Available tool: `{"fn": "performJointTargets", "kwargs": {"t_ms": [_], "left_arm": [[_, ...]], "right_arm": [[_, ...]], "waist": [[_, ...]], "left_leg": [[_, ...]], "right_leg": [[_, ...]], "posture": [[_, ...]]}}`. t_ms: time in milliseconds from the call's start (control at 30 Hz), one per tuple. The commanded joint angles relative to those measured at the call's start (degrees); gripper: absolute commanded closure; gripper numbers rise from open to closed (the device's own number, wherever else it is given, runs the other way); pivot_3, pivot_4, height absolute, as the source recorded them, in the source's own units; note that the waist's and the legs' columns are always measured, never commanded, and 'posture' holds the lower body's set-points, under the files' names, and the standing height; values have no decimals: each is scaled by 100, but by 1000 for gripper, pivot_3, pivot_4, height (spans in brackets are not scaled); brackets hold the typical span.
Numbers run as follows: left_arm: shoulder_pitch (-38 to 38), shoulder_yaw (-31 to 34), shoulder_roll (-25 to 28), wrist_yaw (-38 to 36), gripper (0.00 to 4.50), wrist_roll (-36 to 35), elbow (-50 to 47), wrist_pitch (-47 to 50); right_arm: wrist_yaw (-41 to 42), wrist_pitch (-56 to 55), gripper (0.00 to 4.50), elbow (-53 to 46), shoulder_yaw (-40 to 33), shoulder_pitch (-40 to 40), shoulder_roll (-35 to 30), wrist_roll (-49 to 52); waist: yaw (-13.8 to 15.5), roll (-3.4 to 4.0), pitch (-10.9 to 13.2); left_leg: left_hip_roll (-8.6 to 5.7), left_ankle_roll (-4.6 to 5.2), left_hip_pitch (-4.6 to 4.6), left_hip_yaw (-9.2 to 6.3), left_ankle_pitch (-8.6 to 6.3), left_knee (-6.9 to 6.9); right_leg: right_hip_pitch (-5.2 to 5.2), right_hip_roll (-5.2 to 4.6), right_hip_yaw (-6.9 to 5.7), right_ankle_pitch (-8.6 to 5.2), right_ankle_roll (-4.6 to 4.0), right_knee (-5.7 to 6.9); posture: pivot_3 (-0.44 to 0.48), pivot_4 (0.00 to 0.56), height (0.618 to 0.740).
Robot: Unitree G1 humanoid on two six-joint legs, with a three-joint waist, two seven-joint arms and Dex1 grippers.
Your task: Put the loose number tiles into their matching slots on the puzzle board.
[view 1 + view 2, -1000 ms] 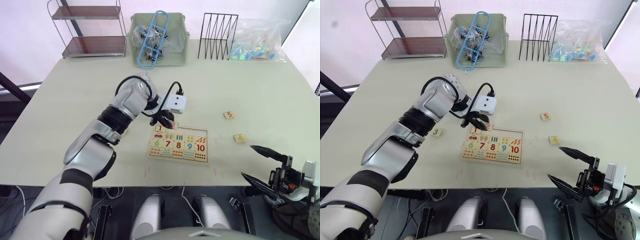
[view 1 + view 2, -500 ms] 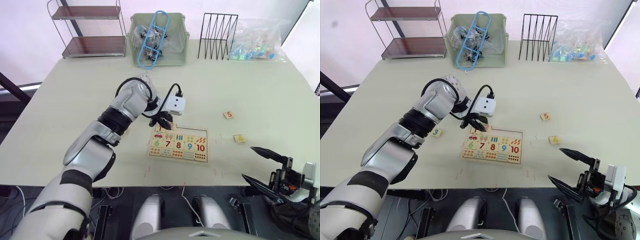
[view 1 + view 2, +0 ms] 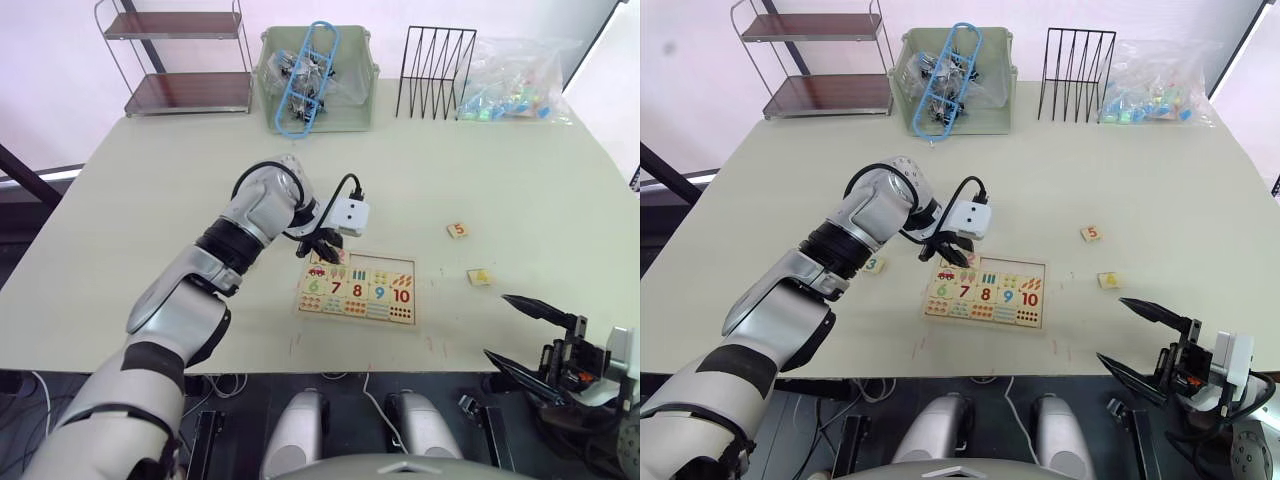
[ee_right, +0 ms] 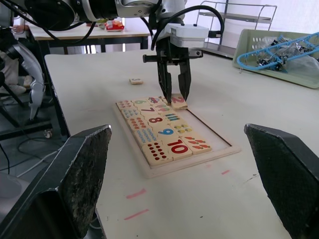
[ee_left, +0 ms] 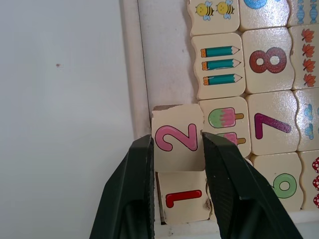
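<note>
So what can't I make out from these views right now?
- Whether the 2 tile is flat in its slot: left wrist view, the left gripper fingers cover its edges.
- The digit on the tile nearest the right gripper: too small in the eye views.

tile 2 (image 5: pixel 177 144) on board (image 3: pixel 356 286) far-left corner | tiles 5 (image 3: pixel 458 230), 4 (image 3: pixel 479 277) right
</note>
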Motion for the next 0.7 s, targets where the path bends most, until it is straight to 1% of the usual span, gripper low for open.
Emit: {"fn": "performJointTargets", "kwargs": {"t_ms": [33, 700], "left_arm": [[-55, -18, -55, 23, 3568, 45, 28, -66], [-58, -33, -183, 95, 3568, 92, 191, -115]], "right_arm": [[23, -118, 0, -27, -84, 31, 12, 58], [0, -171, 0, -3, -85, 52, 9, 48]], "waist": [[1, 0, 0], [23, 2, -1]], "left_leg": [[0, 0, 0, 0, 0, 0], [-1, 0, 1, 1, 0, 2]], "right_leg": [[0, 0, 0, 0, 0, 0], [1, -1, 1, 0, 0, 1]], "posture": [[0, 150, 740], [0, 150, 740]]}}
